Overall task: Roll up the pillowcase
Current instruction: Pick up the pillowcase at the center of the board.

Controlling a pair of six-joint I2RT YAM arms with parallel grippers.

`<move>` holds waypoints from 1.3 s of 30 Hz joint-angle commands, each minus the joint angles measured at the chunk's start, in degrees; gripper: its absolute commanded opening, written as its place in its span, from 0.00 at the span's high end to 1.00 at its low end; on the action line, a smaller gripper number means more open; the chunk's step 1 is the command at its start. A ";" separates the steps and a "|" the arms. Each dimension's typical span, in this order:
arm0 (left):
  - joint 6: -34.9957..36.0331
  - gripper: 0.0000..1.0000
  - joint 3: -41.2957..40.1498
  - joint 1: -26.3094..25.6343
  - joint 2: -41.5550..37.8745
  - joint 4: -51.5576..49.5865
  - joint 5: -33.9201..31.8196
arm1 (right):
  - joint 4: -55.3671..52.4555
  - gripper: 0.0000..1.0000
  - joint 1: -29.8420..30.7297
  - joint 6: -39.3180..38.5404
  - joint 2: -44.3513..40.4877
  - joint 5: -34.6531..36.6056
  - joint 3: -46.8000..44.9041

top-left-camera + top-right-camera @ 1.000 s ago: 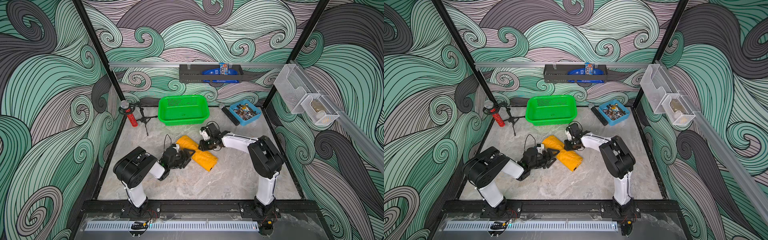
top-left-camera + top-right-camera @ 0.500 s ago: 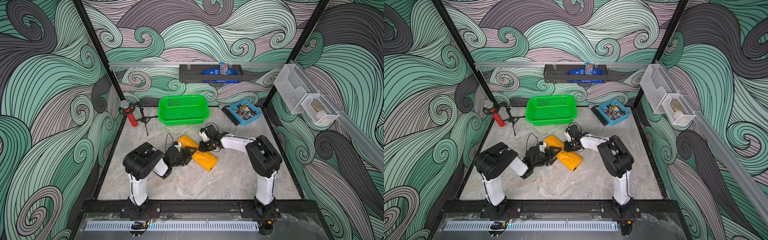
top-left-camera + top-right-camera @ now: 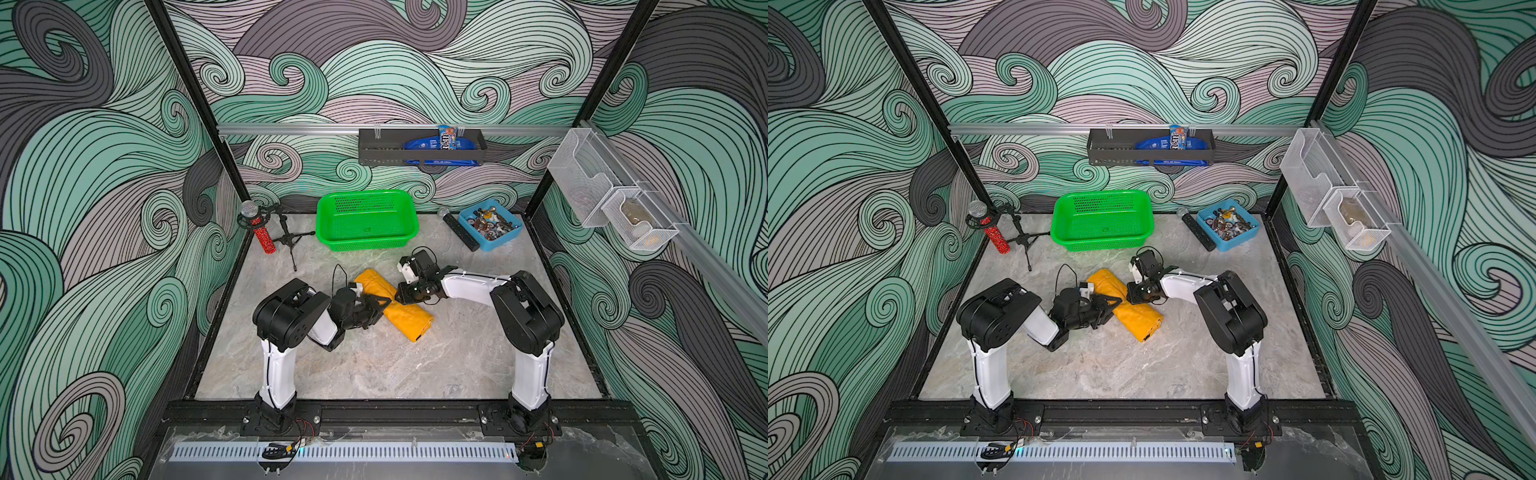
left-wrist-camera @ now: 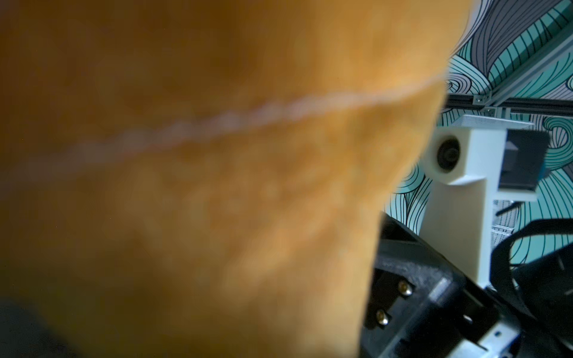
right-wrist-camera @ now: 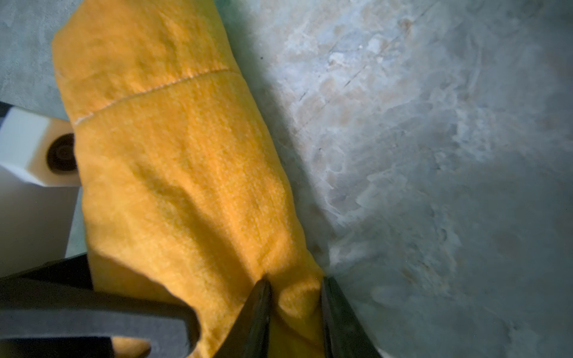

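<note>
The near half of the tabletop (image 3: 374,365) lies bare and open to pass over. The rolled pillowcase (image 3: 405,318) lies slantwise across the middle, and along the back wall stand a microphone stand (image 3: 288,237), a green basket (image 3: 365,246), a power strip (image 3: 459,232) and a blue tray (image 3: 496,246).
</note>
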 commanded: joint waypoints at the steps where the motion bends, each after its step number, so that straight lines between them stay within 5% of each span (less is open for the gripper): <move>1: 0.73 0.75 1.56 0.74 1.51 -3.71 1.05 | -3.49 0.68 0.93 1.20 -0.05 -3.66 -0.76; 9: -2.63 1.00 2.10 1.89 -1.59 -0.24 0.50 | -3.60 0.61 -4.98 2.36 -8.10 -2.51 0.08; 17: -6.42 1.00 4.39 3.49 -7.16 2.13 -0.67 | -5.03 0.47 -13.19 -0.05 -19.64 -1.07 -0.71; 29: 1.16 1.00 23.24 7.49 -14.18 -15.44 -3.23 | -5.48 0.01 -24.21 -3.37 -32.89 1.76 -3.34; 39: -0.25 1.00 43.70 11.93 -2.94 -18.76 -15.54 | -5.87 0.00 -28.71 -2.84 -38.12 3.13 -3.52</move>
